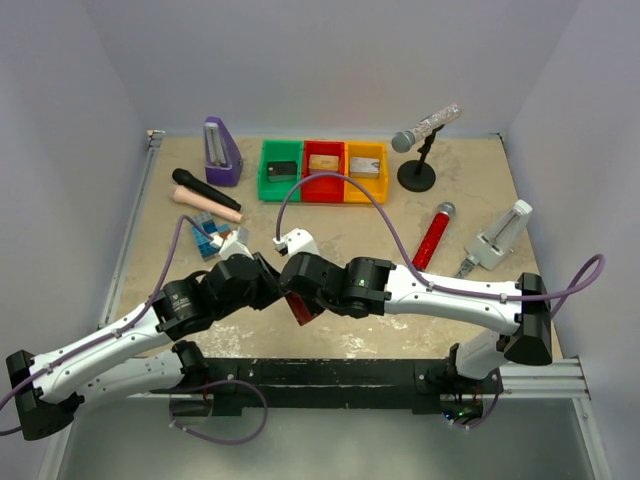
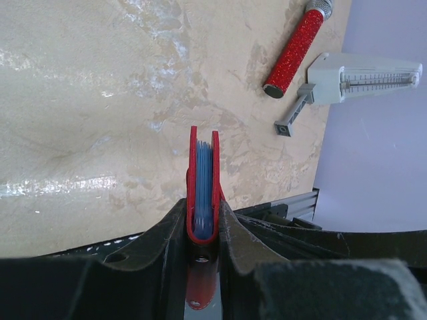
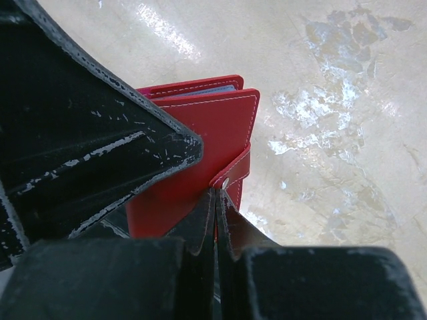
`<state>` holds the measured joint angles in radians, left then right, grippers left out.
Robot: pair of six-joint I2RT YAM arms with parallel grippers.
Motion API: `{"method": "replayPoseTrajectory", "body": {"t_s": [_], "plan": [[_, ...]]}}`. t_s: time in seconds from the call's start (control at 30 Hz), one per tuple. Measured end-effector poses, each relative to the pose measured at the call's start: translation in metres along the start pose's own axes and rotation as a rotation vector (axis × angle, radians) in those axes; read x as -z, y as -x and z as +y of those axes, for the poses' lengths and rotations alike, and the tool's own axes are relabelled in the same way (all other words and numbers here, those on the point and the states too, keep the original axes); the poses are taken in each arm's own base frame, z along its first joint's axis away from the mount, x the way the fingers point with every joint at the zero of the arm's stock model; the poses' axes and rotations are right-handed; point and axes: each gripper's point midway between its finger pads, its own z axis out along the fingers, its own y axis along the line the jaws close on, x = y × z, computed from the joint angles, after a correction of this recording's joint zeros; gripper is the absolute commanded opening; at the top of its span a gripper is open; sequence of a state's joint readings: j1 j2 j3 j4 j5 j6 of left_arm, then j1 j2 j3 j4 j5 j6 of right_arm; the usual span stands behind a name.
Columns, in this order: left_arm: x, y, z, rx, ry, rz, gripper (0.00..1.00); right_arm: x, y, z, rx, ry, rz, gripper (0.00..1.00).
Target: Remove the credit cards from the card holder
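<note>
The beige marbled surface (image 1: 470, 210) fills most of the top view. The two arms reach in from the bottom corners and meet at the lower centre. The left arm (image 1: 110, 350) comes from the lower left and the right arm (image 1: 460, 295) from the lower right.

A row of three bins sits at the upper centre: a green bin (image 1: 267, 172), a red bin (image 1: 324, 197) and a yellow bin (image 1: 366, 198). Each holds a small block. A purple metronome (image 1: 222, 152) stands at the upper left. A white metronome (image 1: 500, 238) lies at the right.

A silver microphone (image 1: 425, 128) rests on a black stand at the upper right. A red glitter microphone (image 1: 432, 237) lies below it, and a black microphone (image 1: 205, 189) lies at the left.

The dark-red card holder (image 1: 300, 308) hangs between the two claws at the lower centre and appears clear of the surface. In the left wrist view, the left claw (image 2: 202, 215) stands a little open, its fingers clamped on either side of the folded spine. The card holder (image 2: 203, 157) shows edge-on there, with pale blue pockets (image 2: 203, 173) packed between the red covers.

In the right wrist view, the right claw (image 3: 215, 198) is pinched fully together on the end of the snap tab (image 3: 235, 170). The tab wraps round the cover's edge at the frame's centre.
</note>
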<state>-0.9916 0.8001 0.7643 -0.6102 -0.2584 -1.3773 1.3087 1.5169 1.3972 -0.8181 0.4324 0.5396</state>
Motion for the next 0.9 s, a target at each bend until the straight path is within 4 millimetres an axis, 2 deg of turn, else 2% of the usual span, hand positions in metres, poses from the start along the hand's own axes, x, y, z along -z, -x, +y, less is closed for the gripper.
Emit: {"method": "replayPoseTrajectory", "body": {"t_s": [0.9], "plan": [[0.0064,0.0011,0.0024,0.024,-0.027,-0.011,0.00,0.0077,0.0051,-0.0010,-0.041,-0.001,-0.009,0.00]]}}
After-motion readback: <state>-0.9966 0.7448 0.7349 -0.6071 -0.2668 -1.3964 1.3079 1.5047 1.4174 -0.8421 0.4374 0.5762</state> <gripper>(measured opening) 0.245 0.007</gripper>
